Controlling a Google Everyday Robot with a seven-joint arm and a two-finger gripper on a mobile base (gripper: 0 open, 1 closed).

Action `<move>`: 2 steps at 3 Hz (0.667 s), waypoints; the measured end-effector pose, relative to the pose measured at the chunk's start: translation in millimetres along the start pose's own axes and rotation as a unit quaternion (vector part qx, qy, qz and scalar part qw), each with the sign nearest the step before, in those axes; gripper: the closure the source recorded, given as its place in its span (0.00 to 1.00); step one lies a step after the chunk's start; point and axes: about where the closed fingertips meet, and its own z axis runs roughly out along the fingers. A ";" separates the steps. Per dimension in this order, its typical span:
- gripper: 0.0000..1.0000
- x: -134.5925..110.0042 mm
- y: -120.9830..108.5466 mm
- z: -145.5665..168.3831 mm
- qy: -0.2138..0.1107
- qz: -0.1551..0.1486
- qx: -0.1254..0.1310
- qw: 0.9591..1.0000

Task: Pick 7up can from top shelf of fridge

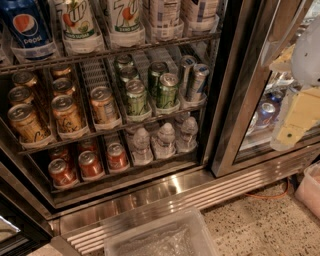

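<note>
Stainless-steel framing marks the fridge (165,187), which is spread to the left of the gripper (295,125). The top shelf (160,44) is found above and well to the left of the gripper, which is held outside the fridge; it is fully parted, and no can is seen in it. The 7up can (125,15) is stood on that shelf, up and well to the left, with a second 7up can (76,20) and a Pepsi can (27,25) farther off. The reach is judged to be the step in hand: the gripper is best raised to shelf height first, then carried in level, so that the shelf's rail is cleared and only the nearer can is closed upon
</note>
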 end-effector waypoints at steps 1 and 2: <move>0.00 -0.1 0.0 0.0 0.000 0.000 0.000 1.000; 0.00 -6.6 3.3 -0.4 -0.012 -0.003 0.007 1.000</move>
